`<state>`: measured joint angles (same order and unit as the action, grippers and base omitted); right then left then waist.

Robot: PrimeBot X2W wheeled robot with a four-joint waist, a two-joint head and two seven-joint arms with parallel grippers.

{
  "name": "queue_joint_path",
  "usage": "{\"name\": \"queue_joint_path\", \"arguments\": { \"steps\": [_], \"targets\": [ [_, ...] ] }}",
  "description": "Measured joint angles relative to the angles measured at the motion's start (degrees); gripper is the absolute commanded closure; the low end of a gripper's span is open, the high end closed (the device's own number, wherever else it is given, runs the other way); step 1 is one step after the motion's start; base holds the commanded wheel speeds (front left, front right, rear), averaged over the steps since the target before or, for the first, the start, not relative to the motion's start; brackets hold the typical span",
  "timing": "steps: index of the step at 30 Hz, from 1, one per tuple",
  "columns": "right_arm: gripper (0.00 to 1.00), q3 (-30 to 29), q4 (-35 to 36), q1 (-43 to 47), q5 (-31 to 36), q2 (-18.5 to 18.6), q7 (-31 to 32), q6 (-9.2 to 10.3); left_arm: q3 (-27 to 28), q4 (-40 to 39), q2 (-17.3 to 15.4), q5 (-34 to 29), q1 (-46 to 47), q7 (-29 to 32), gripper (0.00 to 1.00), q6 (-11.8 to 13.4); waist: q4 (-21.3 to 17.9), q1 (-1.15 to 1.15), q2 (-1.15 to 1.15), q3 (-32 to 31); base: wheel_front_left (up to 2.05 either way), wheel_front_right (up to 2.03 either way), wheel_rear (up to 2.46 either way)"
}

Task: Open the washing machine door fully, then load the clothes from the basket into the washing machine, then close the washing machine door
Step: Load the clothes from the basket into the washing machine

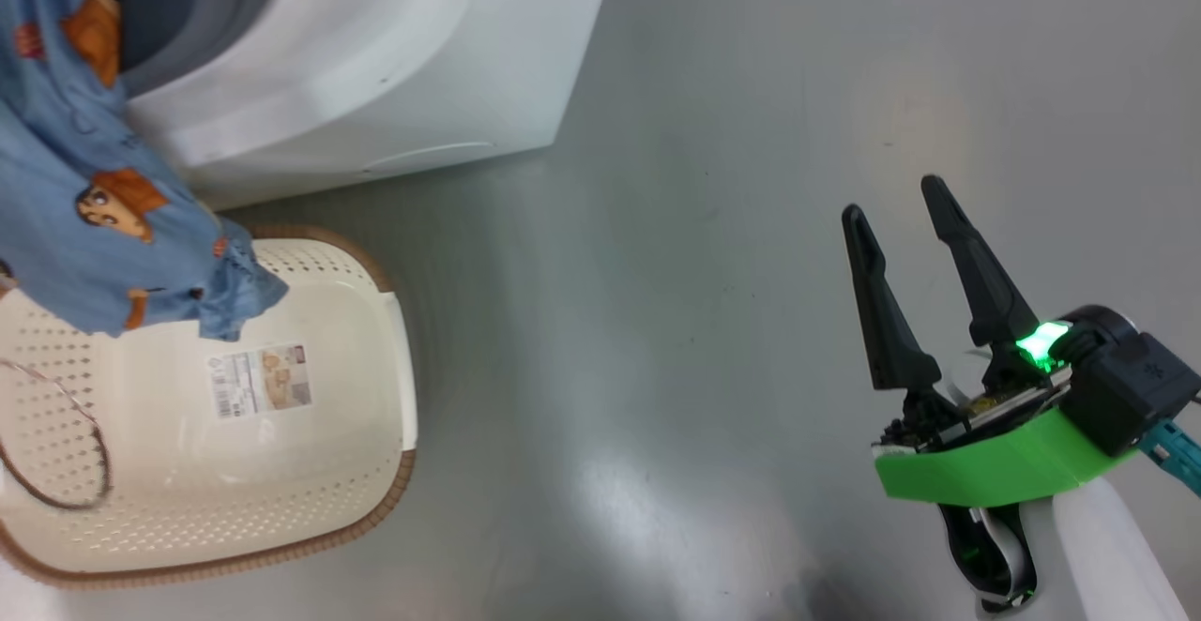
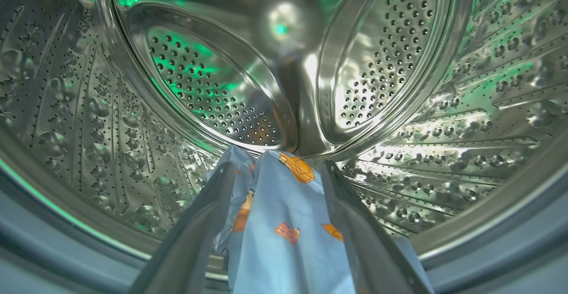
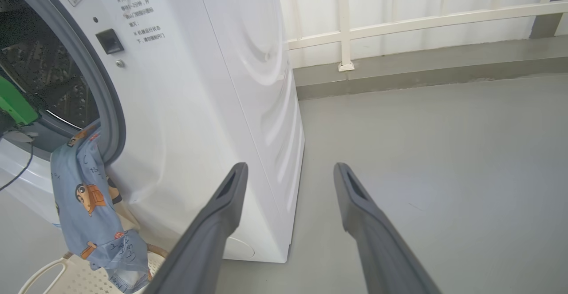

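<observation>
One piece of the clothes hangs from the washing machine at upper left over one basket. Two grippers: the left gripper is spread around the cloth inside the drum, and the right gripper is spread and empty at lower right.

Clothes: light blue, orange-brown cartoon figures. Basket: cream, perforated, brown woven rim. Washing machine: white. Drum: perforated steel. Floor: grey.

I note a grey glossy floor: the washing machine stands far left, the basket near left, just beside it.
</observation>
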<state>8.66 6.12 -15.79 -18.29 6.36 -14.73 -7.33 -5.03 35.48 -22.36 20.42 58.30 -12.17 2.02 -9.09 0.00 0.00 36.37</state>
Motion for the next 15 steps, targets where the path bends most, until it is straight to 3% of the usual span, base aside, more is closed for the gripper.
{"name": "queue_joint_path", "arguments": {
  "steps": [15],
  "targets": [
    [0.0,-2.2,-0.4,4.6,1.1,1.5,0.0,0.0,1.5,-25.5,7.1,0.1,-31.2,-2.3,0.0,8.2,4.6,0.0,0.0,-6.3,0.0,0.0,0.0]
  ]
}}
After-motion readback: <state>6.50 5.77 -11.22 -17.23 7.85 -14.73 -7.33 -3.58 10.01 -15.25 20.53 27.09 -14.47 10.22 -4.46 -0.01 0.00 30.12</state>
